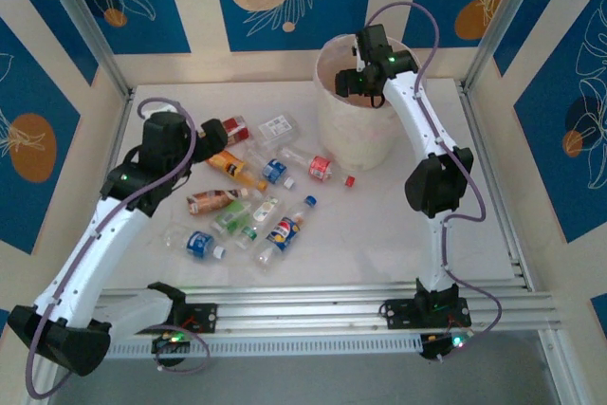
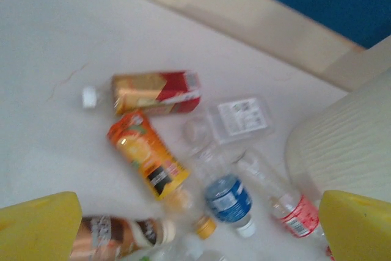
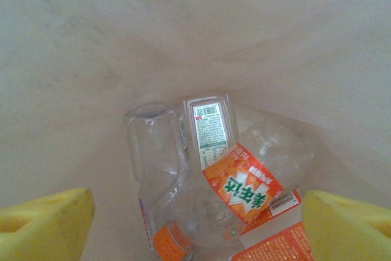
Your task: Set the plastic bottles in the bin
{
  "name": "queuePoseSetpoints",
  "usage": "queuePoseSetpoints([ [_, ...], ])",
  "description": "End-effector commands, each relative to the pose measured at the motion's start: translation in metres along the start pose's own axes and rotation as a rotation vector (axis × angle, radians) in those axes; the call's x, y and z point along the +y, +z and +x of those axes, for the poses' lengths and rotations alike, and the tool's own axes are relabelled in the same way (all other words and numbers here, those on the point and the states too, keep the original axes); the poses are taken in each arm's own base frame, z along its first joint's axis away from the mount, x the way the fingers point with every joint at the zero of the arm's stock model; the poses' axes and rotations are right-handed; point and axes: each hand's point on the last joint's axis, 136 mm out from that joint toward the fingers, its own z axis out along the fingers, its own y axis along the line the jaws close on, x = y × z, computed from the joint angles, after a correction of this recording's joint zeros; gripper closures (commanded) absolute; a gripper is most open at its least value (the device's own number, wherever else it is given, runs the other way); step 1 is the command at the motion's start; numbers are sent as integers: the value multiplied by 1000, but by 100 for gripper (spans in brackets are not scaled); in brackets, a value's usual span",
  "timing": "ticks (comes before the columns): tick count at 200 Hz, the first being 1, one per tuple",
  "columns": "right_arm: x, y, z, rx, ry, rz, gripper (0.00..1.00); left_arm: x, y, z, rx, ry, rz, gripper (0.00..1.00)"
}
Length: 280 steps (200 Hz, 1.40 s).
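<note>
Several plastic bottles lie scattered on the white table left of the bin [image 1: 356, 125]. Among them are an orange-label one [image 2: 146, 160], a red-label one [image 2: 156, 93], a blue-label one [image 2: 229, 200] and a clear one with a red band [image 2: 287, 209]. My left gripper [image 1: 220, 132] hovers over the far end of this pile, open, its yellow fingers [image 2: 36, 227] wide apart and empty. My right gripper [image 1: 365, 82] hangs over the bin's mouth, open, with nothing between its fingers [image 3: 348, 224]. Below it inside the bin lie a clear bottle with an orange cap [image 3: 165, 175] and an orange-label bottle [image 3: 244, 187].
A flat clear container with a white label [image 2: 241, 117] lies among the bottles near the bin's wall [image 2: 348, 145]. A bottle's red cap [image 1: 349, 180] sits in front of the bin. Wood and blue panels wall the table at the back and sides.
</note>
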Motion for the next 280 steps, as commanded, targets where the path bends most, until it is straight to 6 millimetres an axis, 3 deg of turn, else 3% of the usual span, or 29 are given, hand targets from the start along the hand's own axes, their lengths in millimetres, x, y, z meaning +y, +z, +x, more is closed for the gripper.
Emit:
queuePoseSetpoints([
  [1,-1,-46,-19,-91,7,-25,8,39,-12,20,31,-80,-126,1],
  [19,-1,-54,-21,-113,19,-26,0,61,-17,40,66,-132,-192,0],
  [59,-3,-70,-26,-160,44,-29,1,102,-26,89,160,-235,-309,0],
  [111,-7,-83,-29,-187,68,-9,1,132,-19,158,293,-405,-359,0],
  [127,-6,-89,-29,-202,67,-13,1,141,-18,172,308,-435,-383,1],
  [235,9,-102,-25,-240,39,-24,1,167,10,196,364,-473,-444,1],
  [280,15,-104,-24,-243,28,-27,1,172,24,203,394,-497,-445,7],
])
